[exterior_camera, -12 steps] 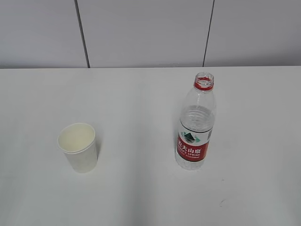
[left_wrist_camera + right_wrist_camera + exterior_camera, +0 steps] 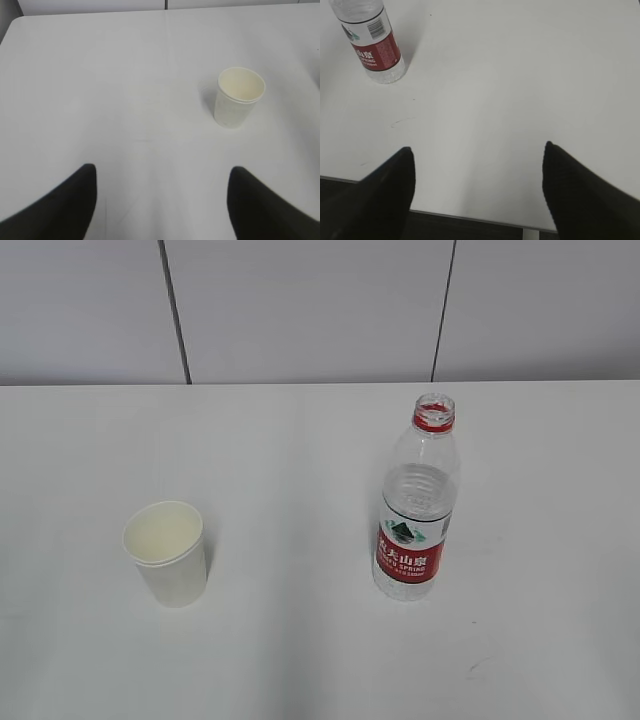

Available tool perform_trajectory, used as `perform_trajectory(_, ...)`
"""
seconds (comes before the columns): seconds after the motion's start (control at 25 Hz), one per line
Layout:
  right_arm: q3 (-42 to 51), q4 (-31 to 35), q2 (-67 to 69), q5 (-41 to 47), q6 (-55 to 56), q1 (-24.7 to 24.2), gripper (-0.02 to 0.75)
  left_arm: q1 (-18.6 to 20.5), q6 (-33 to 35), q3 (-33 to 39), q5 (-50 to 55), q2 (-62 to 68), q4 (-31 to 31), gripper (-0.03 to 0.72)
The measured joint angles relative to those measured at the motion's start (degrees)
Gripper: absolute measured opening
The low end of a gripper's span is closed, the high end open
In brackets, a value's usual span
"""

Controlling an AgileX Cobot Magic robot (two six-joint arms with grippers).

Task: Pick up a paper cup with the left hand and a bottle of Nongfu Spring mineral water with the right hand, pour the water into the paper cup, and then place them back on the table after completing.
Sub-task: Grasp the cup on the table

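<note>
A white paper cup stands upright on the white table, left of centre; the left wrist view shows the paper cup ahead and to the right. An uncapped Nongfu Spring bottle with a red label stands upright to the right, partly filled with clear water; the right wrist view has the bottle at the upper left. My left gripper is open over bare table, well short of the cup. My right gripper is open above the table's near edge, far from the bottle. Neither arm shows in the exterior view.
A grey panelled wall runs behind the table. The table's near edge lies under my right gripper, with dark floor below. Faint scuff marks sit near the bottle.
</note>
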Motion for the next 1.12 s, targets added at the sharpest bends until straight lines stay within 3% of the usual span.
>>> perform_trajectory(1.12,0.0,0.0,0.0,0.0,0.0,0.0,0.587,0.0,0.0,0.0,0.0,0.0,0.0,0.499)
